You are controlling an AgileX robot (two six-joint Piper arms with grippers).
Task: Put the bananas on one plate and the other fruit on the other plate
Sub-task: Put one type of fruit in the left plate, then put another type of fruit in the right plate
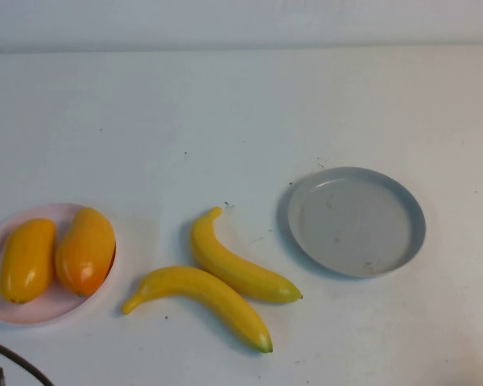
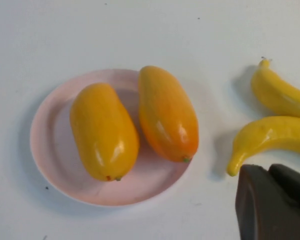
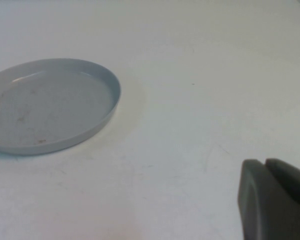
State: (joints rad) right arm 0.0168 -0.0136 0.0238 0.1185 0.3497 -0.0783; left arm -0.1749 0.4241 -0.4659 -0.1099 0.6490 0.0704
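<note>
Two yellow-orange mango-like fruits [image 1: 28, 259] [image 1: 85, 249] lie side by side on the pale pink plate [image 1: 44, 310] at the left; they also show in the left wrist view [image 2: 104, 131] [image 2: 167, 113]. Two bananas [image 1: 241, 269] [image 1: 205, 293] lie on the table in the middle, touching each other. The grey-blue plate [image 1: 356, 221] at the right is empty. My left gripper [image 2: 268, 169] is shut and empty, held high above the table. My right gripper [image 3: 265, 162] is shut and empty, over bare table beside the grey-blue plate [image 3: 50, 107].
The table is white, with its far edge [image 1: 241, 47] meeting a pale wall at the back. A dark cable [image 1: 16, 362] of the left arm shows at the bottom left corner of the high view.
</note>
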